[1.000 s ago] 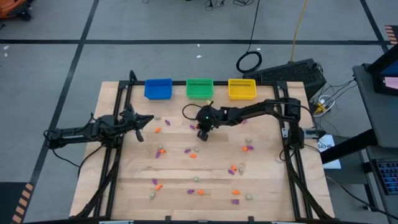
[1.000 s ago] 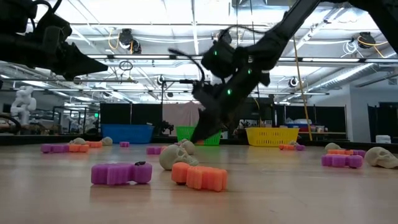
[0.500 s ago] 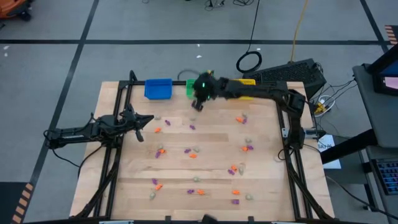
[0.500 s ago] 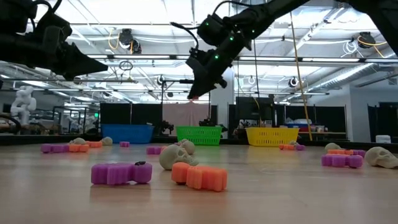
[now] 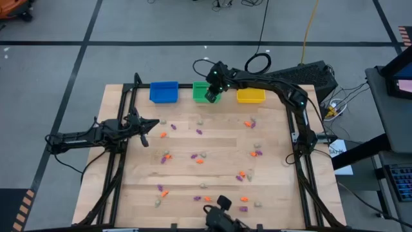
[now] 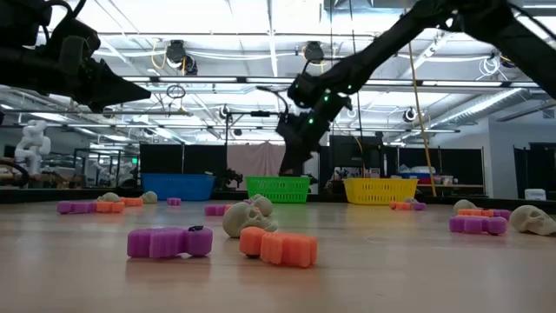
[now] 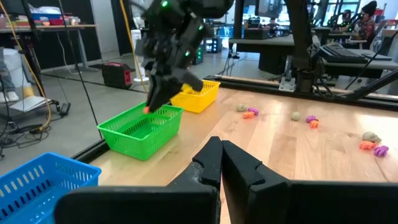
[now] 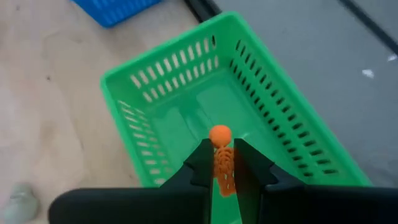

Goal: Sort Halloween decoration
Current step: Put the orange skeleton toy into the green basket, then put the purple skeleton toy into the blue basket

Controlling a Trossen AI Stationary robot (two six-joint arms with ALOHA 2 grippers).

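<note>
Half the orange skeleton (image 8: 221, 163) hides inside the right gripper (image 8: 221, 167).

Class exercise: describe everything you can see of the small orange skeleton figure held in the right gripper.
The orange skeleton is a tiny figure that looks like moulded plastic, with a round head above a ribbed body. It is pinched at the body between the right gripper's two dark fingers, head poking out past the fingertips. It hangs in the air above the open green bin, touching nothing but the gripper. Its lower part is hidden between the fingers.
</note>
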